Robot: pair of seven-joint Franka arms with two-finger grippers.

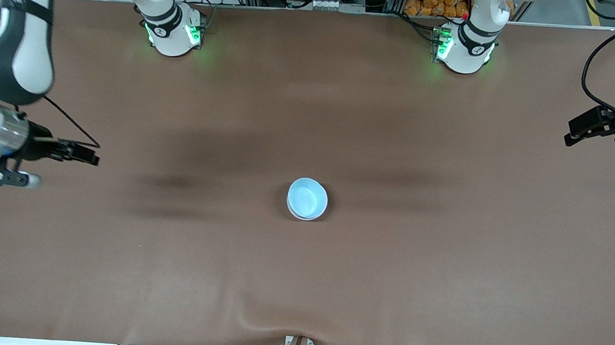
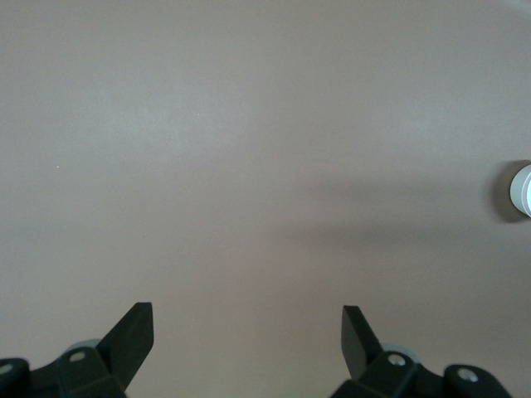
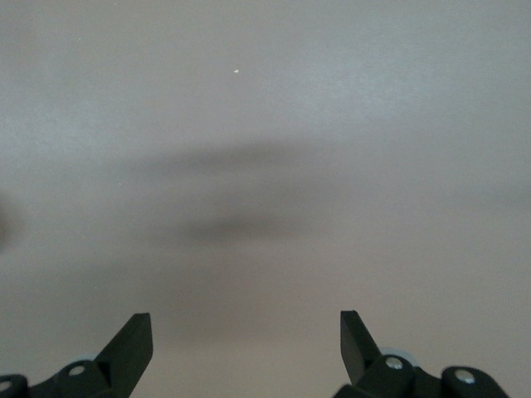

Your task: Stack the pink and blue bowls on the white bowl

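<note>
Bowls stand nested as one stack (image 1: 307, 198) near the middle of the brown table (image 1: 300, 280), with the light blue bowl (image 1: 306, 195) uppermost and showing its pale blue inside; a thin white rim shows under its edge on the side nearer the front camera, and no pink bowl can be made out from above. In the left wrist view the same stack (image 2: 522, 190) appears only as a pale sliver at the picture's edge. The right gripper (image 1: 88, 155) hangs over the bare table at the right arm's end, well apart from the stack, its two dark fingers (image 3: 131, 342) spread wide with nothing between them. The left gripper (image 1: 578, 133) hangs over the table at the left arm's end, likewise well apart from the stack, its fingers (image 2: 131, 333) spread wide and holding nothing. Both arms are clear of the stack. Soft dark shadows lie across the table on either side of the bowls.
</note>
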